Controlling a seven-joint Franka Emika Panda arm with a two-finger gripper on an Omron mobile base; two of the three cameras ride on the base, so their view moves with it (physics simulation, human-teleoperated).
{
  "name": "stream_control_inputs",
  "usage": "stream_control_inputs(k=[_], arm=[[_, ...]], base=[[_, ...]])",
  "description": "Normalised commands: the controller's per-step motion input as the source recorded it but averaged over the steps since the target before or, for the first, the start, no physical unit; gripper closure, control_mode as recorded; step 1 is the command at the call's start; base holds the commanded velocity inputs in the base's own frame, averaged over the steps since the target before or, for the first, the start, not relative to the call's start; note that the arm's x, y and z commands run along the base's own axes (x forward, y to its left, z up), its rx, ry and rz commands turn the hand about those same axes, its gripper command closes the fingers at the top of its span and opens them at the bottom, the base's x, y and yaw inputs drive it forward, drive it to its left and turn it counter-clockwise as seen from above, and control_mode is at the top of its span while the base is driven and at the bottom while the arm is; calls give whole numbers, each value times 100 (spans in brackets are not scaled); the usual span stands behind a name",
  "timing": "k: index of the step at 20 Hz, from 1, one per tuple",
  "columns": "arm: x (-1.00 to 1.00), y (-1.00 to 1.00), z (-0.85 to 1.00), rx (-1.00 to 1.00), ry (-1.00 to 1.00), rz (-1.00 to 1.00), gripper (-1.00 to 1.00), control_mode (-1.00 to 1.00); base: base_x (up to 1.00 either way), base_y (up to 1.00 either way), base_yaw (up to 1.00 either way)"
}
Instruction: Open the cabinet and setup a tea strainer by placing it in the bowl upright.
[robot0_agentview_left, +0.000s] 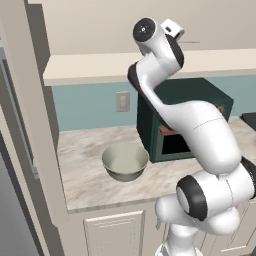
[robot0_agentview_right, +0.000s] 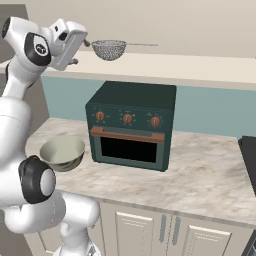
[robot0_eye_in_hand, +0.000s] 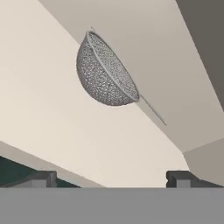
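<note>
Pincer fingertips cut off below tea strainer.

Tea strainer: silver-grey wire mesh, thin metal rim. Bowl: pale grey-beige, plain. Toaster oven: dark green, three copper-orange knobs, copper handle bar. Surface under the oven: beige marbled veining. Wall behind the oven: teal.

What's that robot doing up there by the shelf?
The robot has raised its claw to the cabinet shelf, where a tea strainer sits. The claw is open, points at the strainer and holds nothing. The bowl waits on the counter below, beside the green oven, with nothing in it.
</note>
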Motion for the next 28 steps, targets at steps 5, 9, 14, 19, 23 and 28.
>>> stream_control_inputs(k=[5, 9, 14, 19, 23, 28], arm=[[37, 0, 0, 0, 0, 0, -100, -100], [44, 0, -4, 0, 1, 1, -100, -100], [40, 0, -4, 0, 3, 2, -100, -100], [37, 0, -6, 0, 5, 3, -100, -100], [36, 0, -10, 0, 4, 3, -100, -100], [33, 0, -7, 0, 2, 3, -100, -100]], base=[[0, 0, 0], [0, 0, 0], [0, 0, 0], [0, 0, 0], [0, 0, 0], [0, 0, 0]])
